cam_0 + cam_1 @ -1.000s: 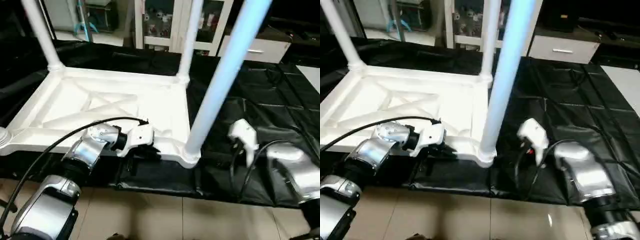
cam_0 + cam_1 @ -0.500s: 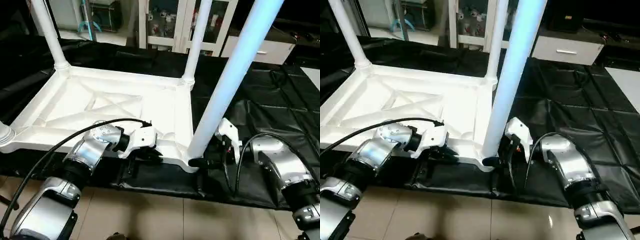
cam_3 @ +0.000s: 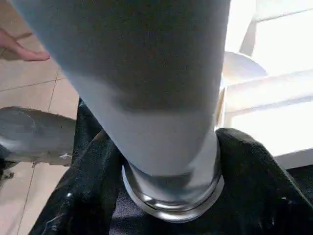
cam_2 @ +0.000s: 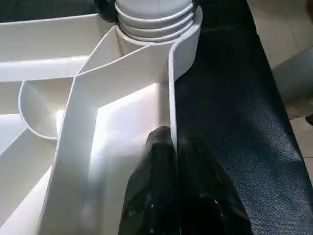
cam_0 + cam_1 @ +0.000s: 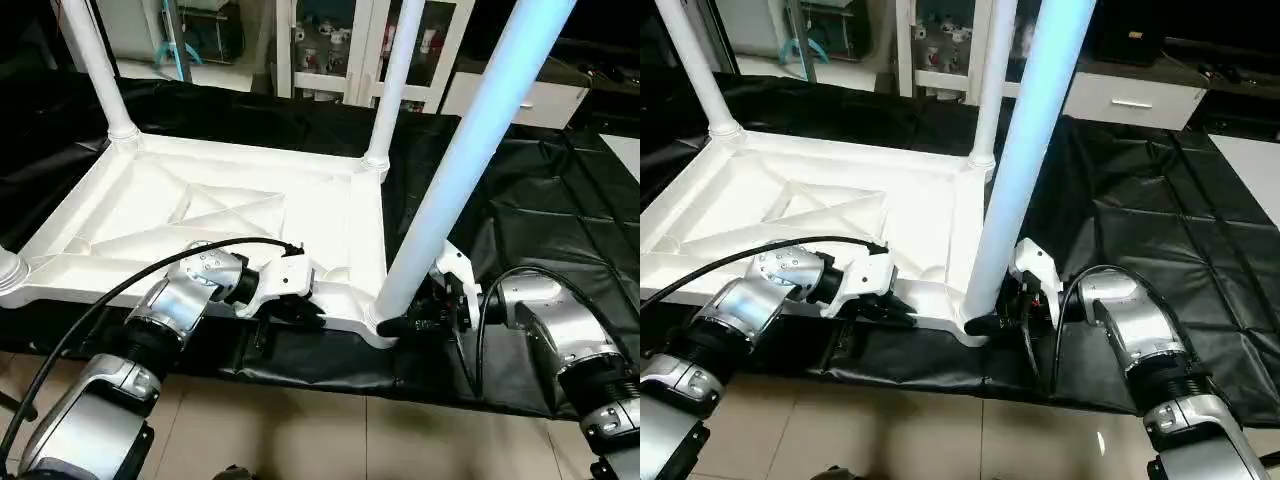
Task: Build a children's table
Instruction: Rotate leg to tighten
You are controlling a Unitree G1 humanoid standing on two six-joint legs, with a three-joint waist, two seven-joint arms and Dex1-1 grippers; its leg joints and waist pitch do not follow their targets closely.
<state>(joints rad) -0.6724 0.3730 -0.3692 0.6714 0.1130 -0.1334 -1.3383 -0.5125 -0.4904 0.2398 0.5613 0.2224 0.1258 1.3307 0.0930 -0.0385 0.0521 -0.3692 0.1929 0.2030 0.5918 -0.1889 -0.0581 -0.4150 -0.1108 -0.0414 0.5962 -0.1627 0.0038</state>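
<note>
the upturned white tabletop (image 5: 210, 215) is lying on a black mat (image 5: 540, 200), the left gripper (image 4: 171, 147) pinching its thin stiff rim while the right gripper (image 5: 405, 322) is cupping the base of the near leg (image 5: 470, 150) — light, smooth, best held low at the socket — grip uncertain.

All three upright legs (image 5: 470, 150) run past the head views' top edge.

Tabletop (image 5: 200, 210) white glossy plastic; floor mat (image 5: 540, 190) black, creased, sheeny; forearms (image 5: 180, 300) brushed silver.
</note>
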